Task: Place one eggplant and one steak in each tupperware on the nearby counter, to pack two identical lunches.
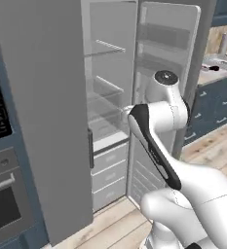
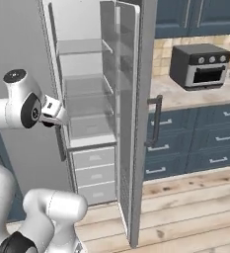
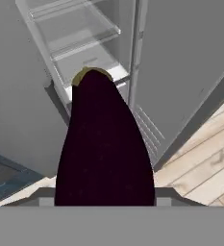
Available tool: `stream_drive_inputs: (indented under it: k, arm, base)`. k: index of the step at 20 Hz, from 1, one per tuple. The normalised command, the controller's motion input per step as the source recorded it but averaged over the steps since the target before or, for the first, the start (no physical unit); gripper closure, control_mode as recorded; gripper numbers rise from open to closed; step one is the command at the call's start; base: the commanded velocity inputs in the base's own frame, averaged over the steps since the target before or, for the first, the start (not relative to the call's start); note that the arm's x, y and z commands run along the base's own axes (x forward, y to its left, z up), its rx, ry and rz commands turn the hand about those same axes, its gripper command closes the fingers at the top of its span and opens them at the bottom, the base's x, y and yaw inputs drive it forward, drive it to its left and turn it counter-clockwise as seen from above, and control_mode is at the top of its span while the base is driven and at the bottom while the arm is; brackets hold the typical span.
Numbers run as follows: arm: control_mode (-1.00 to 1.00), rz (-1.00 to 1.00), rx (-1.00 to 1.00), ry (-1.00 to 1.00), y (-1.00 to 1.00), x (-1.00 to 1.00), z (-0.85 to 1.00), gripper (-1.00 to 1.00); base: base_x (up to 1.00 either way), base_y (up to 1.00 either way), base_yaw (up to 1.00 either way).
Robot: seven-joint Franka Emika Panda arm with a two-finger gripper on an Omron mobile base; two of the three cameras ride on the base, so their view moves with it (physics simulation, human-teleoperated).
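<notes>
A very dark purple eggplant [image 3: 104, 144] with a yellowish stem end rises straight up from the bottom of the hand view. The finger tips show on either side of it, and my gripper [image 2: 61, 117] is shut on it. The hand hangs in front of the open fridge [image 2: 87, 99], level with its lower shelves. The beige counter [image 2: 185, 96] runs to the right of the fridge over dark blue cabinets. The steak and the tupperware are on the counter at the right edge of the left base view.
The fridge door [image 2: 132, 123] stands wide open between me and the counter, and bare glass shelves [image 1: 105, 92] and white drawers [image 2: 92, 173] show inside. A toaster oven [image 2: 200, 66] sits on the counter. A built-in oven [image 1: 3, 204] is at the left. Wooden floor [image 2: 195, 207] lies below.
</notes>
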Motion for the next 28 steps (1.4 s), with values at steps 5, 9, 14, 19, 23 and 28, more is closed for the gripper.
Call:
stream_drive_inputs:
  k: [5,9,14,19,23,28]
  arm:
    - [1.00,0.00,0.00,0.00,0.00,0.00,0.00,1.00]
    - [1.00,0.00,0.00,0.00,0.00,0.00,0.00,1.00]
    - [1.00,0.00,0.00,0.00,0.00,0.00,0.00,1.00]
    - [1.00,0.00,0.00,0.00,0.00,0.00,0.00,1.00]
    - [1.00,0.00,0.00,0.00,0.00,0.00,0.00,1.00]
    - [1.00,0.00,0.00,0.00,0.00,0.00,0.00,1.00]
  base:
    - [-0.98,0.38,-0.66]
    - [-0.87,0.29,-0.71]
    - [-0.39,-0.08,-0.84]
    - [0.63,-0.87,-0.52]
    - [1.00,-0.45,-0.20]
    - [1.00,-0.03,-0.10]
